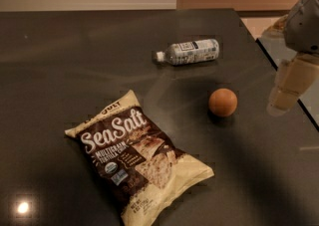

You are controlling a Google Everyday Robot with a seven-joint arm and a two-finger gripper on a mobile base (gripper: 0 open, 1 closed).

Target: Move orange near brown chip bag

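Nearest the camera: chip bag (137,163), brown and cream, lies flat on the dark desk (75,70), long axis running from 10 o'clock to 4 o'clock. "Sea Salt" lettering faces up.

Middle distance: orange (223,102) sits on the desk at about 2 o'clock from the bag, apart from it, with bare desk between the two. Nothing touches the fruit.

Same depth, right edge of view: end effector (285,90) hangs at 3 o'clock from the orange, near it but not in contact, apparently above the desk edge. Whether it is apart or together: apart. It holds nothing that I can see.

Farthest: clear bottle (189,52) lies on its side at about 11 o'clock from the orange, cap pointing toward 9 o'clock. Not part of the task.

Step in hand, as I judge it: approach. The grasp is not yet made and the orange is not yet near the bag.

Next move calls for: travel toward 9 o'clock and down onto the orange, centred grasp since round fruit can roll off, then carry toward 8 o'clock and set down just beside the bag without landing on it.
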